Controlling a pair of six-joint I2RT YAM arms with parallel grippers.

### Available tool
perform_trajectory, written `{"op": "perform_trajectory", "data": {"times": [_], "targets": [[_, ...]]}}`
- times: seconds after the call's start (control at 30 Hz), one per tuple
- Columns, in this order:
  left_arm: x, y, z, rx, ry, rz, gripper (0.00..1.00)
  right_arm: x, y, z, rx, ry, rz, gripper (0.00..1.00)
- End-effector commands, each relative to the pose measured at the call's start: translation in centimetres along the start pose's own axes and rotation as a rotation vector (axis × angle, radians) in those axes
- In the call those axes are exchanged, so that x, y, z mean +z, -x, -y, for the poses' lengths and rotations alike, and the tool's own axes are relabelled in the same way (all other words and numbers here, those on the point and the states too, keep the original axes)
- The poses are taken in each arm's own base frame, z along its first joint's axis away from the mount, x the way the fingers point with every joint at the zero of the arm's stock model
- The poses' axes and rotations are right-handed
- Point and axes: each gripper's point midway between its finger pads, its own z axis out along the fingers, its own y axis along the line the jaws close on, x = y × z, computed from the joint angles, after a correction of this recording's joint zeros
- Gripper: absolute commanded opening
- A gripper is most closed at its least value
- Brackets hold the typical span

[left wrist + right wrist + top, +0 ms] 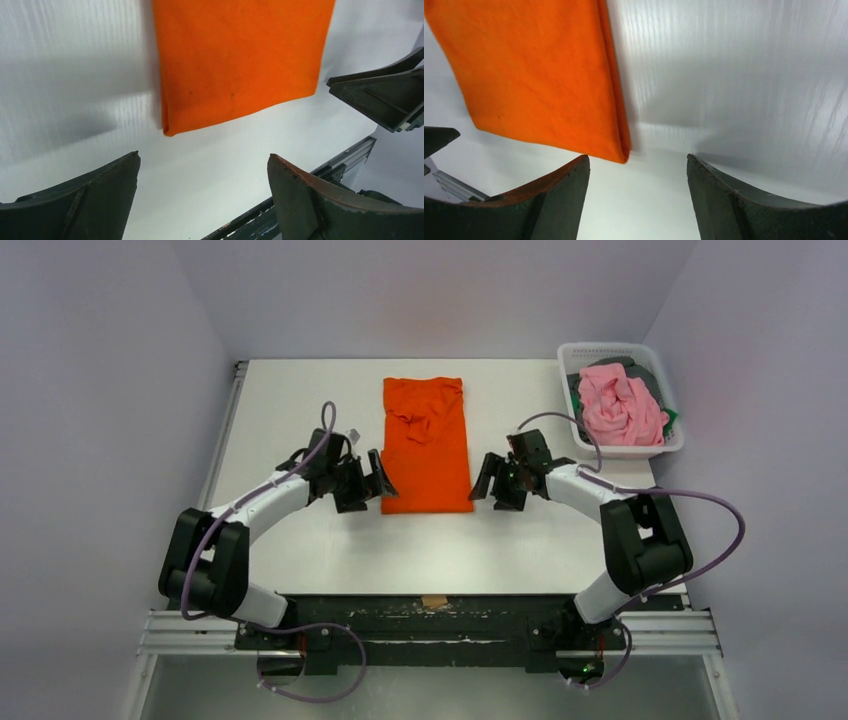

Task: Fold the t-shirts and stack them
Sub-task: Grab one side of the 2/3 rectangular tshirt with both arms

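Note:
An orange t-shirt [426, 444] lies folded into a long strip on the table's middle, its far end rumpled. My left gripper [369, 480] stands open just off the strip's near left corner [170, 131], nothing between its fingers [100, 195]. My right gripper [492, 480] stands open off the near right corner [623, 155], also holding nothing. In the left wrist view the right gripper's fingers [385, 95] show across the orange t-shirt [240, 55]. A pink t-shirt [620, 405] lies bunched in the basket on top of darker t-shirts [655, 388].
The white mesh basket [572, 352] stands at the table's far right corner. Grey walls close in on three sides. A dark rail [430, 615] runs along the near edge by the arm bases.

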Motion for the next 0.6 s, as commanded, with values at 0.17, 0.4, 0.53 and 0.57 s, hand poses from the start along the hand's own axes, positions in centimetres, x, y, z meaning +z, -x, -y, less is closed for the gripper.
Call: {"op": "perform_trajectory", "data": {"times": [0.17, 0.4, 0.53, 0.57], "targets": [[2.3, -1.7, -2.1, -0.039, 0.043, -0.018, 0.73, 0.5, -2.4, -0.5, 0.005, 0.040, -0.025, 0.59], [4.6, -2.4, -2.7, -0.069, 0.038, -0.073, 0.46, 1.9, -3.0, -1.0, 0.000, 0.048, -0.055, 0.41], [5.4, -3.3, -3.3, -0.079, 0.067, -0.094, 0.35, 2.5, -4.2, -0.6, -0.012, 0.030, -0.104, 0.24], [5.5, -3.3, -3.4, -0.079, 0.073, -0.096, 0.33, 2.6, -4.5, -0.5, -0.011, 0.027, -0.111, 0.23]]}}
